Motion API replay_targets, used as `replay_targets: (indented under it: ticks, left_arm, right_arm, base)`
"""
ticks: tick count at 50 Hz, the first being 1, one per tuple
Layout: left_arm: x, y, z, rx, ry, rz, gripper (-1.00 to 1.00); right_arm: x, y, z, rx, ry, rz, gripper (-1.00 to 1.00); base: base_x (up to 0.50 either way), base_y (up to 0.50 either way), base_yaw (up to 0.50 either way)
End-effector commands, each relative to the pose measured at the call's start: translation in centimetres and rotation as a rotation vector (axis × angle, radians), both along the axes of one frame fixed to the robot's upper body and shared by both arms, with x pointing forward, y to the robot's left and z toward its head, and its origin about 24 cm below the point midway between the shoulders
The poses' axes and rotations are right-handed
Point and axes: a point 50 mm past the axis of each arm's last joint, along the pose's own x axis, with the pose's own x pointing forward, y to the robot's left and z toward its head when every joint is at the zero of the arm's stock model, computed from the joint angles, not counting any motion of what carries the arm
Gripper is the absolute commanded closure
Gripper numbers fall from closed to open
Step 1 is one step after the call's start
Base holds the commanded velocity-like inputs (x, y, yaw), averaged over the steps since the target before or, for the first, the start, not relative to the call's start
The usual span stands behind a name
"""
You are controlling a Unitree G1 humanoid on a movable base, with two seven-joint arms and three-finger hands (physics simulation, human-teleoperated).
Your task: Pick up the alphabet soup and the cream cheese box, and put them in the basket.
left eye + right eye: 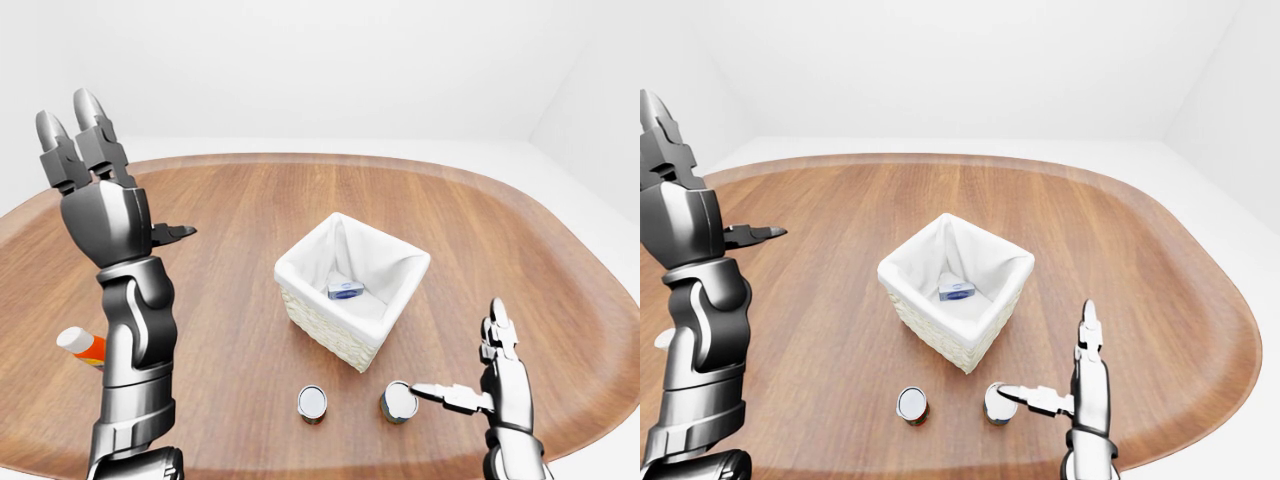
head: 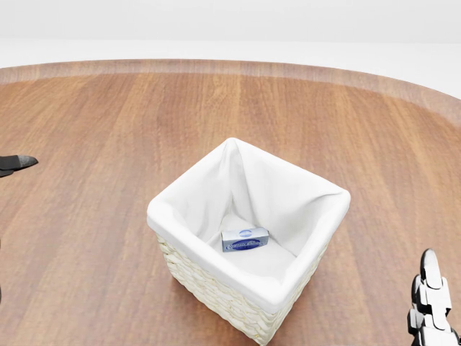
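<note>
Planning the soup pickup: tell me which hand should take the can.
Right. The right hand is open with a finger beside the right-hand can; the left hand is raised high, far from both cans.

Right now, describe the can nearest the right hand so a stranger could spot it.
Find the white-lined basket in the middle of the wooden table. Below it stand two cans; take the right can, the one at the right hand thumb tip.
</note>
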Motion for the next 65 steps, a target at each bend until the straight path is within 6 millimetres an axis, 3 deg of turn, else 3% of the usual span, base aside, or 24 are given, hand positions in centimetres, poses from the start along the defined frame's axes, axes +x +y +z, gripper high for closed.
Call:
replay_targets:
  ticks: [1, 31, 45, 65]
  left_arm:
    - [0.0, -0.1, -0.2, 0.004, 0.004, 0.0, -1.0]
    - [0.0, -0.2, -0.4, 0.022, 0.016, 0.009, -1.0]
    - [-0.1, -0.3, -0.4, 0.022, 0.016, 0.006, -1.0]
    - [-0.2, -0.4, -0.2, 0.032, 0.019, 0.004, -1.0]
  right_arm:
    - [-0.9, 0.7, -0.2, 0.007, 0.046, 0.097, -1.0]
    - [-3.0, 1.3, -4.4, -0.145, 0.311, 0.166, -1.0]
    - [-3.0, 0.9, -5.7, -0.244, 0.371, 0.109, -1.0]
    - [-2.4, 1.6, -6.9, -0.386, 0.386, 0.103, -1.0]
  base:
    - [0.0, 0.0, 0.0]
    - [0.0, 0.0, 0.0]
    - [0.0, 0.0, 0.0]
    - [0.0, 0.0, 0.0]
